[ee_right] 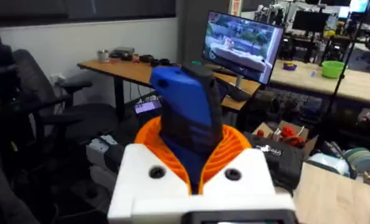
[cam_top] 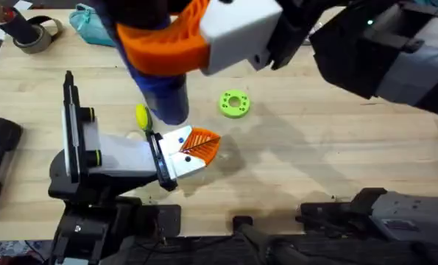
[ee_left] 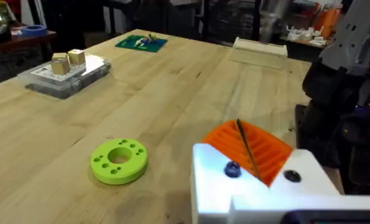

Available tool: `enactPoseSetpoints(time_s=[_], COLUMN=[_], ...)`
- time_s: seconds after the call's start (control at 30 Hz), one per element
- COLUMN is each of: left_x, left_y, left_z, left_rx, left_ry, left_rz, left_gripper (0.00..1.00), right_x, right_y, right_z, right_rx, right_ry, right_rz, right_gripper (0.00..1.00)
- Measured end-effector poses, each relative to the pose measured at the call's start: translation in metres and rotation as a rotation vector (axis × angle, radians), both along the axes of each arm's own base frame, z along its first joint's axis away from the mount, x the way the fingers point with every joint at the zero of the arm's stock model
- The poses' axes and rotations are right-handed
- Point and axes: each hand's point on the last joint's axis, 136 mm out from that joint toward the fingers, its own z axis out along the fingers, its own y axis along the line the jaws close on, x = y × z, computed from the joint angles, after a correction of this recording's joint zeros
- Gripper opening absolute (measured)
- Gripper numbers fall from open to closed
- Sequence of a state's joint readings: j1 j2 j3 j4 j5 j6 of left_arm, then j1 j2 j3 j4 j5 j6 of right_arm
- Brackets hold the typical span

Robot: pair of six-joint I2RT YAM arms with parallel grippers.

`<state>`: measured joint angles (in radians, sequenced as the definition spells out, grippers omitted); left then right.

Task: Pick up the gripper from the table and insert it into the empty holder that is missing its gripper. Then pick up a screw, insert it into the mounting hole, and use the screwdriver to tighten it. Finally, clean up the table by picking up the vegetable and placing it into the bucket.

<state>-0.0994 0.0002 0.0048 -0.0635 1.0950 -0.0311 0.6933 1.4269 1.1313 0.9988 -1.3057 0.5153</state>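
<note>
My right gripper hangs high under the overhead camera, shut on the blue screwdriver, which points down at the table. In the right wrist view the screwdriver sits between the orange pads. My left gripper rests low over the table just below the tool's tip, its orange pads pressed together with a thin dark line between them. A small yellow-green thing, perhaps the vegetable, lies beside the tool's lower end. The bucket is out of view.
A green ring with holes lies right of the screwdriver. A tape roll and a teal pouch sit at the far left. A clear box with wooden blocks stands farther off. A black bar with yellow-green knobs stands at the left.
</note>
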Motion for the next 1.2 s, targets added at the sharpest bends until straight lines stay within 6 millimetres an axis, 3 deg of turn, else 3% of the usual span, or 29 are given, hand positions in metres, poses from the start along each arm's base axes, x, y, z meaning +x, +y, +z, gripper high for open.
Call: enactPoseSetpoints(time_s=[0.47, 1.2], left_x=[0.000, 0.000], left_y=[0.000, 0.000], left_z=[0.000, 0.000], left_rx=[0.000, 0.000], left_ry=[0.000, 0.000], left_rz=[0.000, 0.000], left_gripper=[0.017, 0.017], right_x=[0.000, 0.000], right_y=[0.002, 0.006], right_z=[-0.025, -0.042], right_rx=[0.015, -0.006], right_ry=[0.006, 0.059], right_rz=[-0.023, -0.039], right_gripper=[0.039, 0.039])
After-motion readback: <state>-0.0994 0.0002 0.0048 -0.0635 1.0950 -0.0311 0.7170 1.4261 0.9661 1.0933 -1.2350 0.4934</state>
